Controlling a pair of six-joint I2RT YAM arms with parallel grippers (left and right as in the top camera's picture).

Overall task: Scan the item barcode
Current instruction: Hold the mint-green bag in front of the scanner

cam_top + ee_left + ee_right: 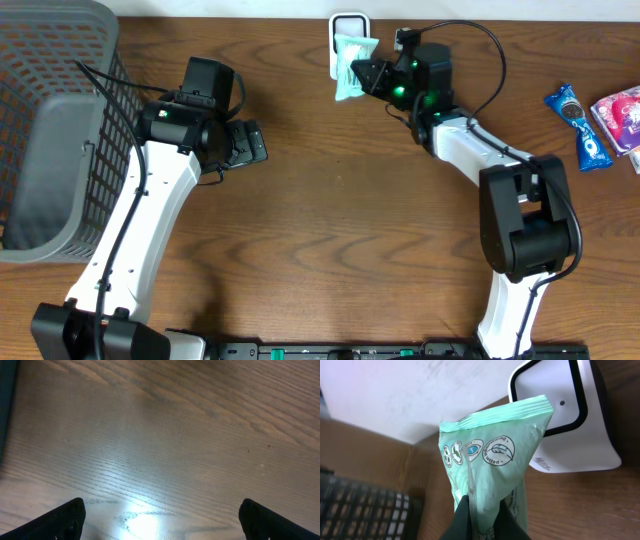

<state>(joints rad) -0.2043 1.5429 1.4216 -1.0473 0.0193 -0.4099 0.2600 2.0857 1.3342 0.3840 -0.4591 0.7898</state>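
Mint-green packet (354,68) is pinched by its lower end between the pressed-together fingers of the right gripper (366,76), held off the tabletop (330,220) at the far edge, directly in front of the white scanner (348,23). In the right wrist view the 2 dark fingers of this gripper (482,521) meet over the packet (490,460), whose upper right corner overlaps the left edge of the scanner (570,425), a white body with a black-rimmed face. A pale wall stands behind both.

The left gripper (250,143) is well apart from it, left of centre, with its jaws spread wide and nothing between them. The left wrist view shows the left gripper (160,522) over bare wood grain.

A grey mesh basket (60,40) fills the left end of the tabletop beside the left arm. At the right edge, well apart from the scanner, lie a blue wrapper (582,128) and a pink packet (620,115), just beside each other.

The packet has a crimped seal across its top, 4 round emblems in a row below that, a seam running down its middle and small print too fine to read
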